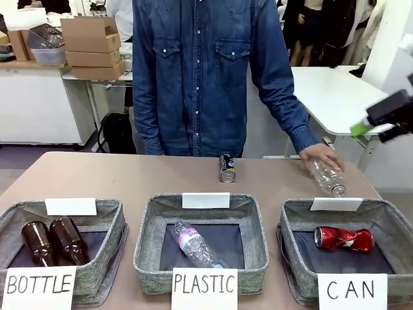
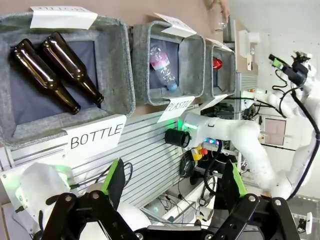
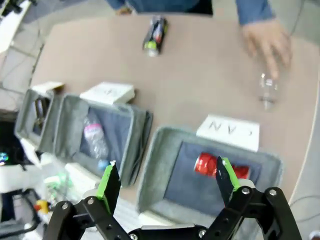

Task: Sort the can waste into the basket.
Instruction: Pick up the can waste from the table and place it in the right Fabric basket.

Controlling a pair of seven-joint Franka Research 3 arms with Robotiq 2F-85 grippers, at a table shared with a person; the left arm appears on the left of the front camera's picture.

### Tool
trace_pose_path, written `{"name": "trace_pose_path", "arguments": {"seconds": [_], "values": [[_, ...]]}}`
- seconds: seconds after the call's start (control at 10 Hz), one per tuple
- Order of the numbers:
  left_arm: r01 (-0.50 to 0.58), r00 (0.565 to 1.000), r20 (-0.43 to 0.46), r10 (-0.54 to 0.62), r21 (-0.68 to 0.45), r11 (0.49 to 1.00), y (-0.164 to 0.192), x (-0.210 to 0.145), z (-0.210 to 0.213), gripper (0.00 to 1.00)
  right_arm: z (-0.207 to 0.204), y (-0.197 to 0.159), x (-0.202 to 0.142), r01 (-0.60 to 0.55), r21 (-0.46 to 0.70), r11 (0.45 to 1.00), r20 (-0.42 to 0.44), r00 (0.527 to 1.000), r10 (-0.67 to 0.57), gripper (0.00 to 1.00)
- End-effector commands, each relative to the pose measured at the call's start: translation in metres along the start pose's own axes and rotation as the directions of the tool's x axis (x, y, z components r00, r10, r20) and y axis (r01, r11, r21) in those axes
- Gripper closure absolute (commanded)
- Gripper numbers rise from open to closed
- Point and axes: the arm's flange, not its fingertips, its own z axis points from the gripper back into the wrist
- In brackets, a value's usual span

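The crushed red can (image 1: 343,238) lies inside the grey basket (image 1: 293,223) signed "CAN" at the front right. The dark can (image 1: 227,168) lies on its side on the table's far middle, in front of the person. My right gripper (image 1: 377,129) hangs open, high above the table's right edge; its wrist view looks down past its open fingers (image 3: 109,182) on the red can (image 3: 206,164), the CAN basket (image 3: 155,165) and the dark can (image 3: 155,35). My left gripper (image 2: 172,185) is open and holds nothing, well back from the baskets.
The person's hand (image 1: 321,155) rests on a clear plastic bottle (image 1: 329,179) lying on the table behind the CAN basket. The PLASTIC basket (image 1: 148,239) holds a clear bottle (image 1: 193,244). The BOTTLE basket (image 1: 110,223) holds two brown glass bottles (image 1: 55,240).
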Motion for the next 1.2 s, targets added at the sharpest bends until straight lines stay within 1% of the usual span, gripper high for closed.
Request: {"name": "trace_pose_path", "arguments": {"seconds": [0.0,0.1,0.2,0.3,0.4,0.5,0.6,0.7,0.8,0.9,1.0,1.1], "values": [[-0.009,1.0,-0.001,0.009,-0.005,1.0,-0.003,0.0,-0.001,0.0,-0.049,0.0,0.041,-0.075,-0.019,0.997,0.041,0.996,0.076,0.0],[-0.009,1.0,-0.001,0.009,-0.005,1.0,-0.003,0.0,-0.001,0.0,-0.025,-0.007,0.036,-0.044,0.074,0.996,0.022,0.999,0.043,0.0],[-0.009,1.0,-0.001,0.009,-0.005,1.0,-0.003,0.0,-0.001,0.0,0.011,-0.012,0.017,0.044,0.19,0.981,-0.097,0.995,-0.026,0.0],[-0.009,1.0,-0.001,0.009,-0.005,1.0,-0.003,0.0,-0.001,0.0,0.038,-0.011,0.001,0.029,0.254,0.967,-0.094,0.996,-0.005,0.0],[-0.009,1.0,-0.001,0.009,-0.005,1.0,-0.003,0.0,-0.001,0.0,0.059,-0.007,-0.015,0.04,0.24,0.97,-0.088,0.996,-0.019,0.0],[-0.009,1.0,-0.001,0.009,-0.005,1.0,-0.003,0.0,-0.001,0.0,0.075,-0.002,-0.032,0.023,0.261,0.965,-0.088,0.996,0.0,0.0],[-0.009,1.0,-0.001,0.009,-0.005,1.0,-0.003,0.0,-0.001,0.0,0.081,-0.001,-0.045,0.011,0.283,0.959,-0.103,0.995,0.019,0.0],[-0.009,1.0,-0.001,0.009,-0.005,1.0,-0.003,0.0,-0.001,0.0,0.084,-0.004,-0.057,0.019,0.273,0.962,-0.074,0.997,0.001,0.0],[-0.009,1.0,-0.001,0.009,-0.005,1.0,-0.003,0.0,-0.001,0.0,0.075,-0.005,-0.06,0.027,0.202,0.979,-0.015,1.0,-0.024,0.0],[-0.009,1.0,-0.001,0.009,-0.005,1.0,-0.003,0.0,-0.001,0.0,0.051,-0.005,-0.05,0.021,0.12,0.993,-0.017,1.0,-0.019,0.0],[-0.009,1.0,-0.001,0.009,-0.005,1.0,-0.003,0.0,-0.001,0.0,0.024,-0.001,-0.031,-0.015,0.123,0.992,-0.079,0.997,0.025,0.0],[-0.009,1.0,-0.001,0.009,-0.005,1.0,-0.003,0.0,-0.001,0.0,-0.001,0.008,-0.014,-0.064,0.158,0.985,-0.145,0.986,0.087,0.0]]}}
